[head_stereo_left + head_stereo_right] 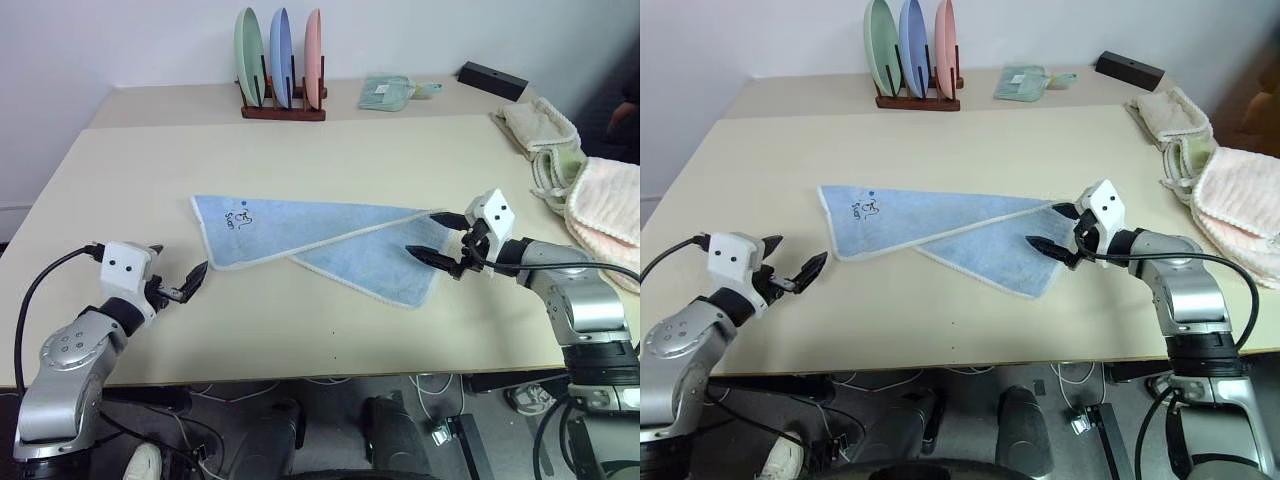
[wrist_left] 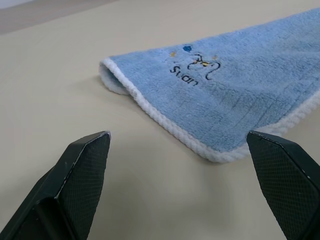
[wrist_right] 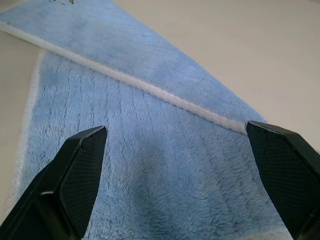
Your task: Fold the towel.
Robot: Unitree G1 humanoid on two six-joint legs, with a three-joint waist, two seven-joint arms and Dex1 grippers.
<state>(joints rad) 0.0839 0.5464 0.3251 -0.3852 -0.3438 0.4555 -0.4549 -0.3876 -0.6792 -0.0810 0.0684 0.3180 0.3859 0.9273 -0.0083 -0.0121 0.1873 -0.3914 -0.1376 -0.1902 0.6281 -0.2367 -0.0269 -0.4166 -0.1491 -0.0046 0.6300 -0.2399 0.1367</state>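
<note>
The light blue towel [image 1: 330, 238] lies on the middle of the table, folded over slantwise so that its white-trimmed edge [image 3: 150, 89] crosses the lower layer. A small dark printed mark [image 2: 196, 69] sits near its left corner. My left gripper [image 1: 178, 262] is open just above the table, a short way in front of and to the left of that corner, touching nothing. My right gripper [image 1: 428, 235] is open over the towel's right end, one finger at the trimmed edge and the other over the lower layer, with nothing held.
A wooden rack with three plates [image 1: 280, 70] stands at the back. Beside it lie a small mint-green dustpan [image 1: 385, 92] and a black box [image 1: 492, 78]. Cream and pink towels [image 1: 585, 190] are piled at the right edge of the beige table [image 1: 300, 320].
</note>
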